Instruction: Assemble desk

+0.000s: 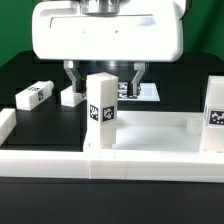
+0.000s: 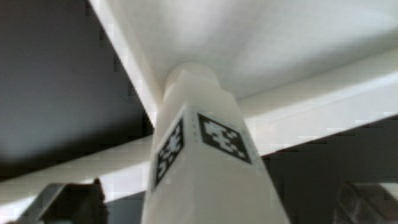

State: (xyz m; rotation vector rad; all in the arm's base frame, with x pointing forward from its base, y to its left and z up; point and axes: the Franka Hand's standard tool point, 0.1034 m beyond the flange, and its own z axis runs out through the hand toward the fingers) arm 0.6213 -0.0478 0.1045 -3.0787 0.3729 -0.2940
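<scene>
The white desk top [image 1: 150,130] lies flat at the front, pushed against the border rail. One white square leg [image 1: 101,112] with a black-and-white tag stands upright at the top's corner on the exterior view's left. My gripper [image 1: 103,88] is open and straddles this leg, one finger [image 1: 71,80] on each side with gaps showing. In the wrist view the leg [image 2: 210,140] runs up between the dark fingers [image 2: 71,205] without touching them, and the desk top [image 2: 267,50] lies beyond it. A second leg [image 1: 214,112] stands upright at the exterior view's right.
Two more white legs [image 1: 34,95] [image 1: 72,96] lie on the black table behind, on the exterior view's left. The marker board [image 1: 147,92] lies behind the gripper. The white border rail [image 1: 110,163] runs along the front and up the left side.
</scene>
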